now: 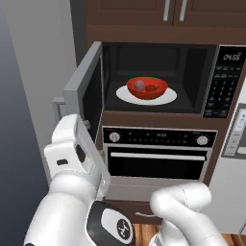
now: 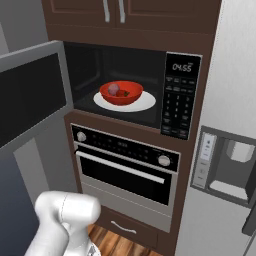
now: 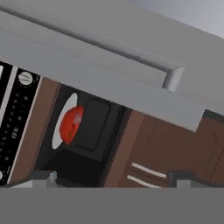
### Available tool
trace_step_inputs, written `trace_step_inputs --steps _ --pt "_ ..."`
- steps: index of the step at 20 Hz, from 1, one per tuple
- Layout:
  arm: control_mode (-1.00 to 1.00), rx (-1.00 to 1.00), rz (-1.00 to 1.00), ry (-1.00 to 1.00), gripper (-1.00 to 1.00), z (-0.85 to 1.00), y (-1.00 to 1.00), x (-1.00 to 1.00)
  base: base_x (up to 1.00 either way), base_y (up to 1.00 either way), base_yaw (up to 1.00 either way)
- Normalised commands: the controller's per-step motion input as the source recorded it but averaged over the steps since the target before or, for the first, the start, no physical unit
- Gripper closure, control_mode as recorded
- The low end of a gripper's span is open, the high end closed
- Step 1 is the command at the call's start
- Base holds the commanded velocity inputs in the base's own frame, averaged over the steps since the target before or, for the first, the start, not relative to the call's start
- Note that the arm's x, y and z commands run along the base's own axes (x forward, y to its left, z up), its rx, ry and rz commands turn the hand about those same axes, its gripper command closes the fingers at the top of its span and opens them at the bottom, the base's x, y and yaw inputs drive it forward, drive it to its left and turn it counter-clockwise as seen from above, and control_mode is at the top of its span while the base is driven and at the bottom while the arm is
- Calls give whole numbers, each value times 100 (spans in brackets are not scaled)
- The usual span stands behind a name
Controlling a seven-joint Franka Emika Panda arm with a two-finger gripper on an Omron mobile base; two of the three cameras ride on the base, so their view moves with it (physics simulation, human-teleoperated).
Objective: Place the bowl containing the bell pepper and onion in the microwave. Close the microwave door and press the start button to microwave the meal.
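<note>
The red bowl [image 1: 147, 89] [image 2: 121, 93] rests on the white turntable plate [image 1: 168, 97] inside the microwave [image 1: 190, 67] [image 2: 85, 70]. Inside it lie the pinkish onion [image 1: 139, 85] and the dark red bell pepper [image 1: 153, 88]. The microwave door [image 1: 84, 91] [image 2: 30, 100] stands swung wide open to the left. My gripper [image 3: 111, 177] is open and holds nothing. It sits low beside the door's grey outer face [image 3: 109, 83], close to the bar handle [image 3: 87, 46]. Past the door's edge the hand view catches the bowl [image 3: 71, 124].
The button panel with clock [image 1: 222, 81] [image 2: 181, 95] is on the microwave's right side. Below sits a black oven [image 1: 156, 158] [image 2: 125, 165] with a bar handle. A fridge dispenser [image 2: 225, 165] is at right. Brown cabinets [image 1: 163, 14] hang above.
</note>
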Motion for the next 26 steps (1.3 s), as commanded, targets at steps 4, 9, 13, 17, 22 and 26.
trace_step_inputs --steps 4,9,13,17,22,26 --pt "-100 -25 -6 2 -100 -30 97 11 0 0 0" --pt "-100 -12 -17 1 -100 -26 90 25 0 0 0" --pt "-100 -4 -21 3 -100 -24 67 38 0 0 0" --pt "-100 0 -24 0 -100 -23 37 49 0 0 0" --pt "-100 0 -17 0 -100 -3 6 57 0 0 0" --pt "-100 1 -13 0 -100 -11 0 60 0 0 0"
